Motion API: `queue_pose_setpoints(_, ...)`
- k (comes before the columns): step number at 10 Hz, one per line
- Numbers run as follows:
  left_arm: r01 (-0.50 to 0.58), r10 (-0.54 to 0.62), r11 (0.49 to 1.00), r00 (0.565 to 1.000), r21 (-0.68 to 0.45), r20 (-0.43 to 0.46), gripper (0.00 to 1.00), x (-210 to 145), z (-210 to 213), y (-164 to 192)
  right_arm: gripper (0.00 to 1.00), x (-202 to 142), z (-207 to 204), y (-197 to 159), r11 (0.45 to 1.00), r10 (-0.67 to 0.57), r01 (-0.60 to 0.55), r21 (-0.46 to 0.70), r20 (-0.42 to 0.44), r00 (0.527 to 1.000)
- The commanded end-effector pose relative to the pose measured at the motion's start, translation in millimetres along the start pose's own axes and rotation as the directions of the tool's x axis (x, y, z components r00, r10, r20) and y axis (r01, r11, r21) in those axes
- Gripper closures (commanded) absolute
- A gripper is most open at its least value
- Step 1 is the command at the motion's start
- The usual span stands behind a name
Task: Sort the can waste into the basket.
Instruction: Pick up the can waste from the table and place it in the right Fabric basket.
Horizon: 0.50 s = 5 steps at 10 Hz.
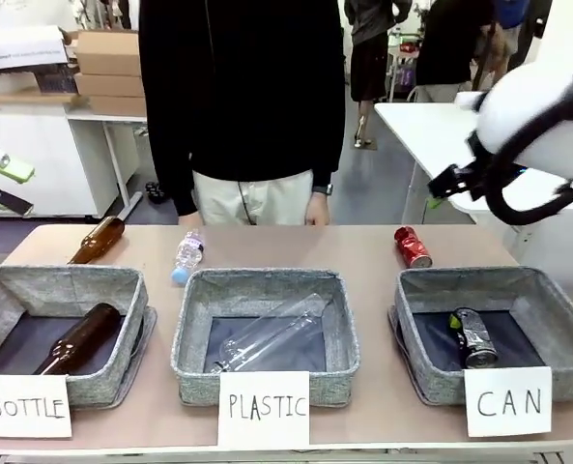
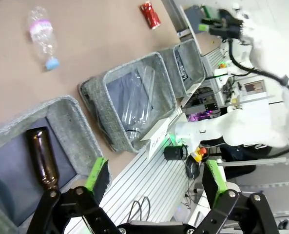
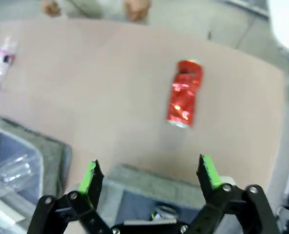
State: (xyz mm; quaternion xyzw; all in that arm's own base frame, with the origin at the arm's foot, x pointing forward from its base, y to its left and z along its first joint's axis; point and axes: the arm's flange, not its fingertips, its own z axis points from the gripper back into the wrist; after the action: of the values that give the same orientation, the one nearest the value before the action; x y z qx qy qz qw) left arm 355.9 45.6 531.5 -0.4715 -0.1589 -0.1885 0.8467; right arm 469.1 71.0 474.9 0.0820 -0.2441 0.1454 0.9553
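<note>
- Red can [image 1: 413, 247]: lying on the table [image 1: 296, 246], just behind the basket signed "CAN" [image 1: 557, 304] and outside it
- Black can [image 1: 474, 337]: lying inside that basket, on its dark bottom
- Right end effector [image 3: 148, 169]: jaws wide and empty, raised above the basket's far rim, with the red can beyond
- Left end effector [image 2: 155, 170]: jaws wide and empty, raised at the table's left side

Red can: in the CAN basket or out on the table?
Out. The red can lies on its side on the table, beyond the CAN basket.
</note>
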Motion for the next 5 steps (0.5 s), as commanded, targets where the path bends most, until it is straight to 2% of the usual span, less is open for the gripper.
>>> queue_pose_setpoints(1, 0.013, -0.013, 1.0, 1.0, -0.001, -0.011, 0.0, -1.5, 3.2, -1.1, 0.0, 67.9, -41.8, -24.3, 1.0, -0.022, 0.023, 0.008, -0.108, 0.994)
queue_pose_setpoints(3, 0.013, -0.013, 1.0, 1.0, -0.001, -0.011, 0.0, -1.5, 3.2, -1.1, 0.0, 78.0, -109.8, -17.3, 0.981, -0.077, 0.041, -0.19, -0.186, 0.98)
queue_pose_setpoints(5, 0.013, -0.013, 1.0, 1.0, -0.001, -0.011, 0.0, -1.5, 3.2, -1.1, 0.0, 71.6, -139.5, -18.8, 0.962, -0.12, 0.064, -0.266, -0.199, 0.973)
